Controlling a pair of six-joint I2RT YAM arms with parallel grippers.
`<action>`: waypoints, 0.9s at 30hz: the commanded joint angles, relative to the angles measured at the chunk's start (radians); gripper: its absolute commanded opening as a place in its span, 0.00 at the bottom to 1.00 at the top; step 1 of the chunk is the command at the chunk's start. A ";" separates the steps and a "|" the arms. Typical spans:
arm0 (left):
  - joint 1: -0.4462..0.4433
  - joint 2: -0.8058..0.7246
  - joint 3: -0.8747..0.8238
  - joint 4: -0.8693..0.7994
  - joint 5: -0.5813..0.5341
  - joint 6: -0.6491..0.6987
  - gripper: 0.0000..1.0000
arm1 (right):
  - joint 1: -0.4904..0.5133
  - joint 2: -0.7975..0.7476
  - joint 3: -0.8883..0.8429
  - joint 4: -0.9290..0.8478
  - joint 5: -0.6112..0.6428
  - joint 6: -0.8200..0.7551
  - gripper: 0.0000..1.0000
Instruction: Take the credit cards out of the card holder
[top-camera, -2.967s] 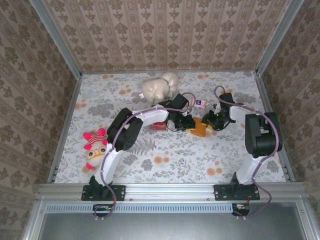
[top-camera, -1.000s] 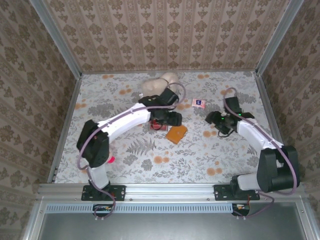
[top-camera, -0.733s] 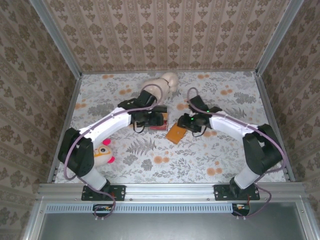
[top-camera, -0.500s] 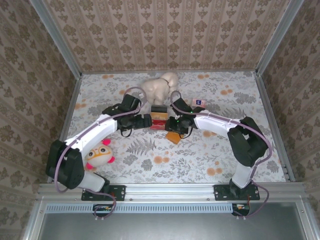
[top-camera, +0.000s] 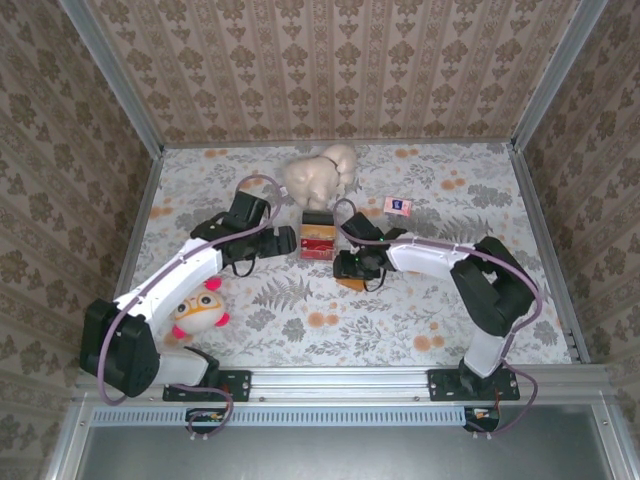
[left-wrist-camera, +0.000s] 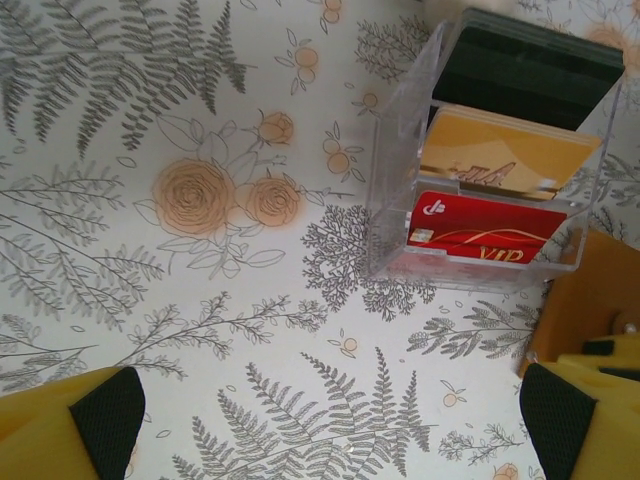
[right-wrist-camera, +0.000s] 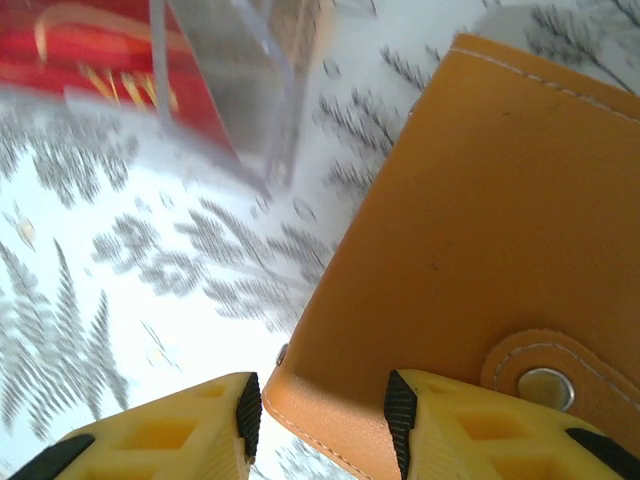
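Left gripper (left-wrist-camera: 330, 418) is sitting wide open, nothing between its fingers (left-wrist-camera: 105, 410), over the floral table (left-wrist-camera: 200, 300). Credit cards (left-wrist-camera: 487, 228) are standing in a clear box (left-wrist-camera: 400, 170) at upper right of the left wrist view: 1 dark, 1 gold, 1 red. In the top view that box is sitting at centre, just below the cream plush (top-camera: 318, 175). Card holder (right-wrist-camera: 480, 220) is lying closed, snap (right-wrist-camera: 545, 385) showing, on the right side of the right wrist view. Right gripper (right-wrist-camera: 322, 405) is running narrow, straddling the holder's lower-left corner; can't tell if it's clamping.
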 joint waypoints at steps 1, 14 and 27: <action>0.001 -0.034 -0.061 0.084 0.089 -0.041 1.00 | 0.003 -0.094 -0.102 -0.086 0.034 -0.124 0.45; -0.099 -0.004 -0.169 0.355 0.287 -0.233 0.98 | -0.169 -0.154 -0.116 -0.124 0.108 0.113 0.59; -0.181 0.185 -0.082 0.370 0.320 -0.274 0.78 | -0.181 -0.025 -0.032 -0.161 0.006 0.001 0.50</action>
